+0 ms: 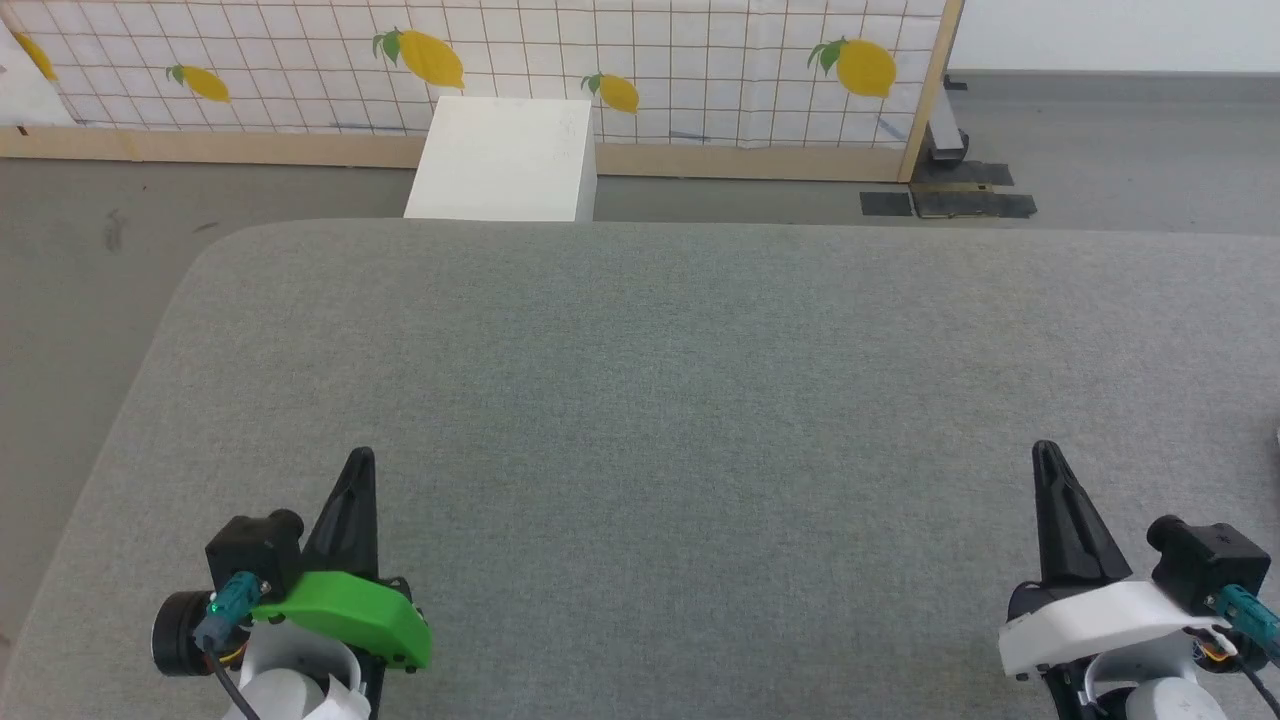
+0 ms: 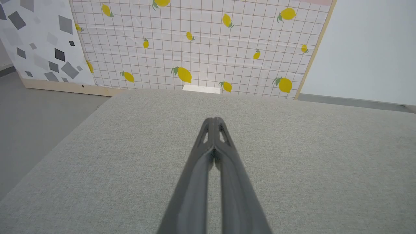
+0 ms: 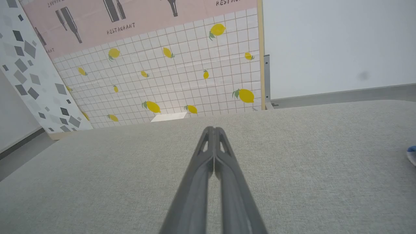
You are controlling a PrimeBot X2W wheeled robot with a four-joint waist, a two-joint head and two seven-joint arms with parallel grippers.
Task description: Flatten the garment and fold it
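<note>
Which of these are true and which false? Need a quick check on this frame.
1. The left gripper and right gripper are both shut. True.
2. The left gripper grips blue cloth. False: its fingers hold nothing.
3. The white box sits on the grey padded surface. False: it stands beyond the surface's far edge.
4. The panel behind the box has a lemon print. True.

left gripper (image 1: 358, 458): long dark tapered fingers (image 2: 234, 195), slotted cut-outs near the tips. green cover (image 1: 350, 615) at their base. Left of green cover: black camera block (image 1: 255, 550), teal connector (image 1: 228, 600), black cable (image 1: 225, 685). Below it: pale wrist (image 1: 290, 690). Far right of green cover: right gripper (image 1: 1046, 452), same fingers, white cover (image 1: 1090, 615).
</note>
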